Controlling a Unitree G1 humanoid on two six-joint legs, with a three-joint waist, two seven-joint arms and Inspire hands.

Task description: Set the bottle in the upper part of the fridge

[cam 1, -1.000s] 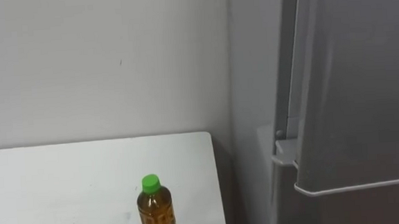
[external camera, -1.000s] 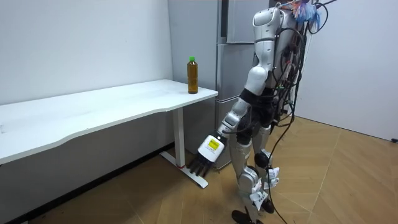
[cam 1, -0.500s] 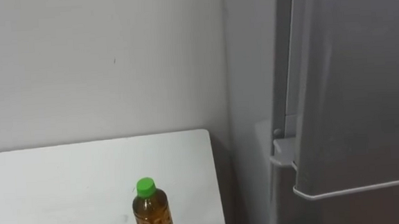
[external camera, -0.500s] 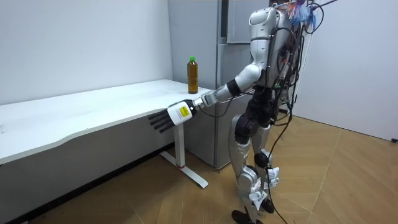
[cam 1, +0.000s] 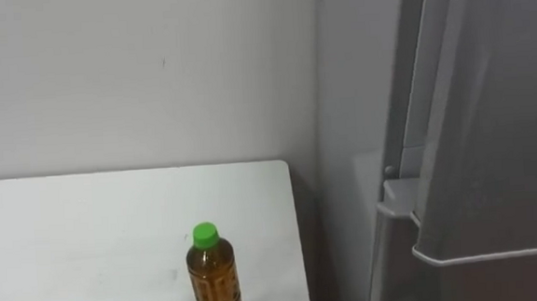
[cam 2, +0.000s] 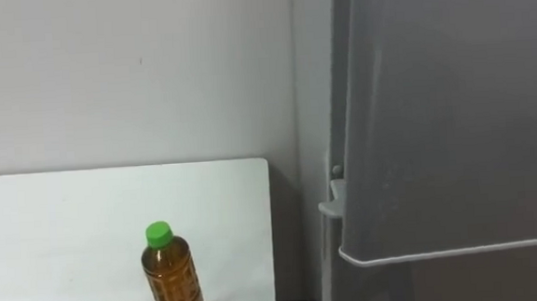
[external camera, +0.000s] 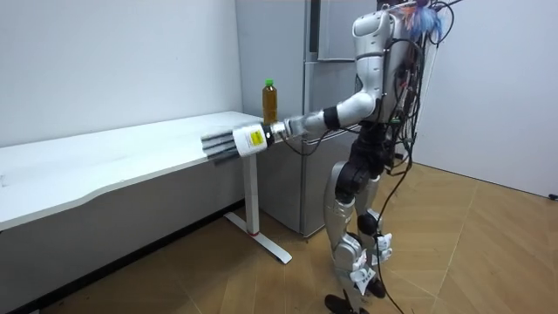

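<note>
At the left of both eye views a smooth white table (cam 1: 87, 236) runs flat under a plain pale wall (cam 1: 133, 75). In the room view the left hand (external camera: 235, 142) reaches out at the left of the robot, level with the table's front edge. Its fingers are straight and together, hold nothing, and point toward the room view's left. The bottle (cam 1: 213, 280) stands upright at the lower middle of the left eye view, close to the table's right end, with its long axis vertical. It is clear ribbed plastic filled with amber-brown liquid, topped by a round green cap (cam 1: 205, 235). In the room view it sits up and to the right of the hand, above the forearm, so the fingers point away from it. The hand probably has to draw back to the right and rise before it can close round the bottle's side. The left arm looks the nearer one. Filling the right of the eye views is the fridge (cam 1: 490, 109), tall, grey and faintly sheened, and its upper door looks closed.
</note>
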